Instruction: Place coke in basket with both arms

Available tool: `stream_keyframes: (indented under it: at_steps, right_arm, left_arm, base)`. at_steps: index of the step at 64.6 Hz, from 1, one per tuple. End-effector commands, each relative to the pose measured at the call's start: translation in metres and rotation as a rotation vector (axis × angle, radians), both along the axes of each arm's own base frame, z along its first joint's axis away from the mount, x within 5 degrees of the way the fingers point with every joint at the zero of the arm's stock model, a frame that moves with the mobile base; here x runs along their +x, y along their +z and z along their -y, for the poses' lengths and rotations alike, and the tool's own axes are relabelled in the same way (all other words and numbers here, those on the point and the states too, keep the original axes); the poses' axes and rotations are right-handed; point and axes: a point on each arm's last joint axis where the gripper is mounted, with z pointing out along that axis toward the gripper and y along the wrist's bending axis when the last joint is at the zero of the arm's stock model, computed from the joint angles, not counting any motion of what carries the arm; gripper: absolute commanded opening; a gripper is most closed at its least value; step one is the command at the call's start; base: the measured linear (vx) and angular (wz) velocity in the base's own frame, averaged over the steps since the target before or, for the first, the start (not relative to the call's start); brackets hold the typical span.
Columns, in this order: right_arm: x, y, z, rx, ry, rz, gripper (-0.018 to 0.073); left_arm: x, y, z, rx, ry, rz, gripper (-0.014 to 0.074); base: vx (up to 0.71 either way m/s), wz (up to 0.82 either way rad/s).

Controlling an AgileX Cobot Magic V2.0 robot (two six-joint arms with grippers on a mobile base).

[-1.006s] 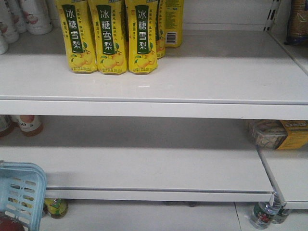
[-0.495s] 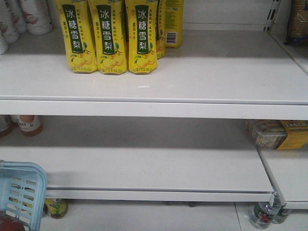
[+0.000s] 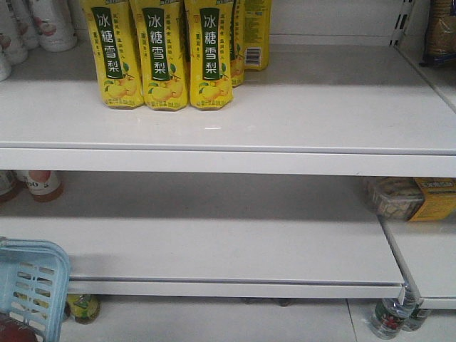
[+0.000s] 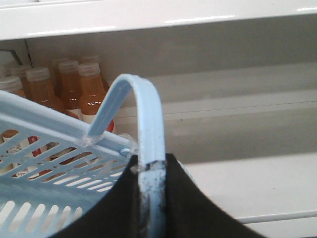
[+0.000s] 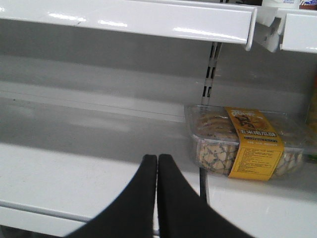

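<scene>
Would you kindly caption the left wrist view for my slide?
Left gripper shut on the pale blue basket's handle, juice bottles shelved behind.

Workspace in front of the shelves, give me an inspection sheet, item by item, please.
Surface: white metal store shelves, bare in the middle.
Job's things: pale blue slotted plastic basket low at left, its loop handle gripped; something red shows inside at the frame corner, coke not identifiable.
Clutter: yellow pear-drink bottles on the upper shelf; orange-drink bottles with pale caps behind the basket; clear plastic biscuit box with yellow label on the middle shelf at right.
Grippers: left end effector shut on the handle; right end effector shut, holding nothing.
Cables: nothing seen.
Surroundings: more bottles under the lowest shelf.
</scene>
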Motion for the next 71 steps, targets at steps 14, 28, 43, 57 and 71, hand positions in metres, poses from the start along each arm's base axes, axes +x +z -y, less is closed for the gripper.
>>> stream_keyframes:
  at_steps: [14, 28, 43, 57, 71]
  right_arm:
    - [0.0013, 0.0049, 0.0034, -0.012, -0.053, 0.181, -0.0010]
    - [0.0015, 0.0037, 0.0063, -0.001, -0.106, 0.166, -0.0010]
    - [0.0015, 0.0036, 0.0062, 0.046, -0.105, 0.162, -0.0010]
    - [0.0015, 0.0036, 0.0062, 0.049, -0.105, 0.162, -0.0010]
    - [0.0015, 0.0036, 0.0062, 0.049, -0.105, 0.162, -0.0010]
  left_arm:
    - [-0.0023, 0.0184, 0.0012, 0.026, -0.012, 0.197, -0.0006]
    - [-0.0023, 0.0184, 0.0012, 0.026, -0.012, 0.197, -0.0006]
    - [-0.0023, 0.0184, 0.0012, 0.026, -0.012, 0.197, -0.0006]
    - [-0.0023, 0.0184, 0.0012, 0.026, -0.012, 0.197, -0.0006]
    - [-0.0023, 0.0184, 0.0012, 0.026, -0.012, 0.197, -0.0006]
  base:
    - [0.00, 0.00]
    - [0.00, 0.00]
    - [0.00, 0.00]
    - [0.00, 0.00]
    - [0.00, 0.00]
